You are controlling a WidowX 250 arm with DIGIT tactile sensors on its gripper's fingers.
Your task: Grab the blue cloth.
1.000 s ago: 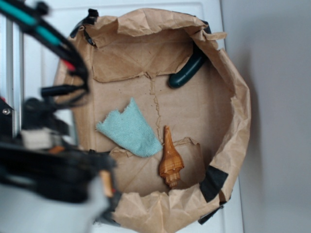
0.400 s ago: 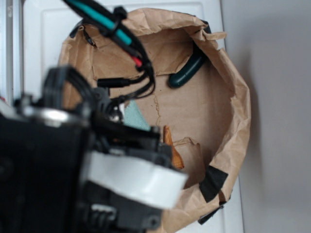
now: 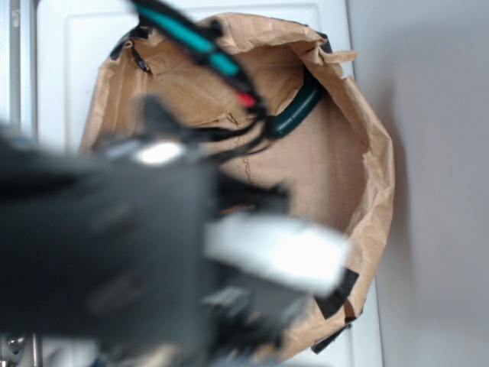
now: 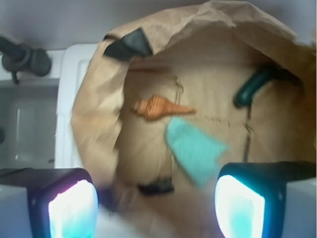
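The blue cloth (image 4: 194, 150), pale teal and wedge-shaped, lies on the floor of the brown paper-lined container (image 4: 94, 114) in the wrist view, just below the orange-brown seashell (image 4: 158, 108). My gripper (image 4: 156, 208) is open, its two glowing pads (image 4: 73, 208) spread wide at the bottom of that view, above the container with nothing between them. The cloth sits up and to the right of the gap, near the right pad. In the exterior view my blurred black arm (image 3: 137, 252) fills the left and hides the cloth and shell.
A dark green curved glossy object (image 3: 294, 113) rests against the container's far wall (image 4: 250, 89). Crumpled paper walls (image 3: 374, 183) with black tape patches (image 3: 336, 294) ring the floor. A white surface (image 3: 69, 69) lies outside.
My arm has swung right over the container, from the left edge to covering the cloth and the seashell in the exterior view.
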